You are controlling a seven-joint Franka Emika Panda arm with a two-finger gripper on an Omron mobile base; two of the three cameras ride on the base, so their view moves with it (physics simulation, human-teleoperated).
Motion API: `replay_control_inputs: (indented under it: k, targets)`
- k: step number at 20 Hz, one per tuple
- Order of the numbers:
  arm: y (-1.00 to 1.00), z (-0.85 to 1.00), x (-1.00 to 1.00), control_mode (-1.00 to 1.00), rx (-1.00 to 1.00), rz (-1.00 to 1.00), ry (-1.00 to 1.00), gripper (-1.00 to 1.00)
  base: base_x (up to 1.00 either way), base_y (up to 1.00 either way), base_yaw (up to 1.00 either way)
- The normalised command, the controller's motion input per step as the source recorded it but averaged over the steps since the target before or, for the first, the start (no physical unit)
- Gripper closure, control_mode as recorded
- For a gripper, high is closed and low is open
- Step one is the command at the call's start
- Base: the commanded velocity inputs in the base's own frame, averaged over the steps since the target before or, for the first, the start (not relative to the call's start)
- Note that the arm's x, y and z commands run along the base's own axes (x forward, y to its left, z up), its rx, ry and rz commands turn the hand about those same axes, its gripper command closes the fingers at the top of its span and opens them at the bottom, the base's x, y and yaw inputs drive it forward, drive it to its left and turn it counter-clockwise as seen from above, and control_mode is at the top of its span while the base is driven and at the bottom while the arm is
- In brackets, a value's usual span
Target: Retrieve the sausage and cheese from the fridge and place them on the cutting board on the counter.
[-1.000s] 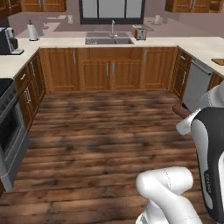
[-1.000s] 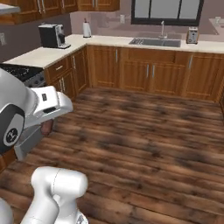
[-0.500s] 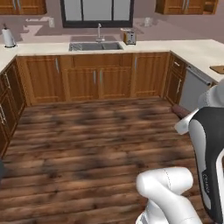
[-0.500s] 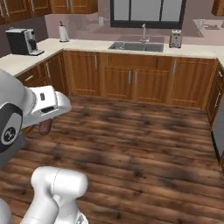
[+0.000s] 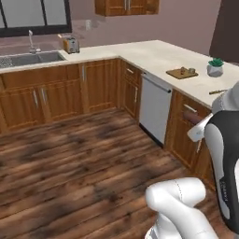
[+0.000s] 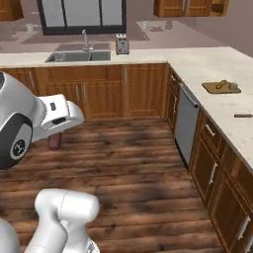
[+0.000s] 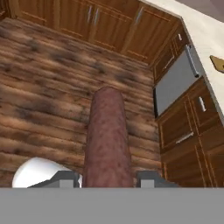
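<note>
My gripper (image 7: 108,176) is shut on the sausage (image 7: 107,131), a long dark reddish-brown roll that sticks out ahead between the two fingertips, high above the wooden floor. The sausage's end (image 5: 193,118) pokes out from the white hand in the left base view, and the sausage (image 6: 54,141) hangs below the hand in the right base view. The cutting board (image 5: 180,73) (image 6: 220,88) lies on the beige counter (image 5: 154,56) (image 6: 207,64) at the right. On it rests a small pale chunk (image 6: 233,86), apparently the cheese, beside a brownish bit. The fridge is out of view.
A sink (image 5: 28,58) and a toaster (image 5: 71,45) sit on the back counter. A grey dishwasher front (image 5: 154,109) (image 6: 187,123) is set in the right-hand cabinets. A small potted plant (image 5: 215,67) stands past the board, and a dark slim object (image 6: 243,115) lies nearer.
The whole picture has swung as the base turned right: the sink slid left and the right counter with the board came into view. The sausage stays in the gripper.
</note>
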Motion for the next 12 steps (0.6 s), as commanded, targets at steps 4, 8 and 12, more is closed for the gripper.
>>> replay_control_inputs:
  k: [4,8,12]
  targets:
    - [0.00,0.00,0.00,1.00,0.00,0.00,0.00,1.00,0.01,-0.13,-0.86]
    - [0.00,0.00,0.00,1.00,0.00,0.00,0.00,1.00,0.75,0.58,-0.56]
    - [0.00,0.00,0.00,1.00,0.00,0.00,0.00,1.00,1.00,0.79,-0.29]
